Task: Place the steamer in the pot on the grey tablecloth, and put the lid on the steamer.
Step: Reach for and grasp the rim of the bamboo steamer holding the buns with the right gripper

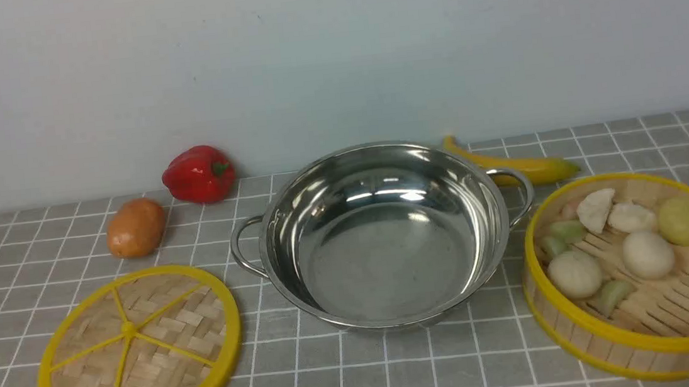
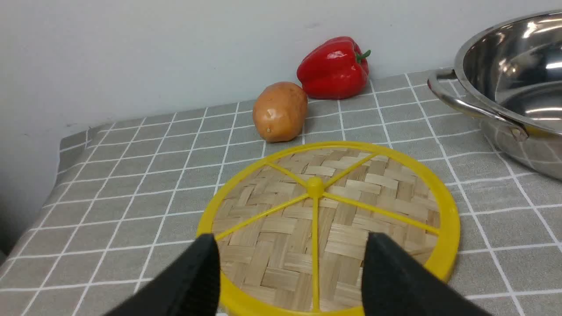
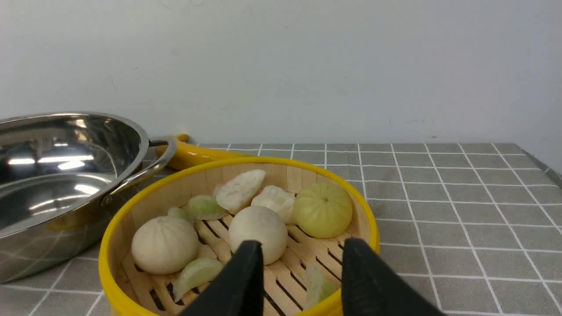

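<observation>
Neither arm shows in the front view. Each wrist view cuts its claw off to two black fingers. The left gripper stands wide open over the near rim of the lid, holding nothing. The right gripper gapes partly over the near rim of the steamer, also holding nothing. On the grey tablecloth one pot sits centre, with one lid flat on its left and one steamer just beside its right handle. The buns and dumplings inside are few enough to count. One banana is half hidden behind the pot. One red pepper and one potato lie far left.
</observation>
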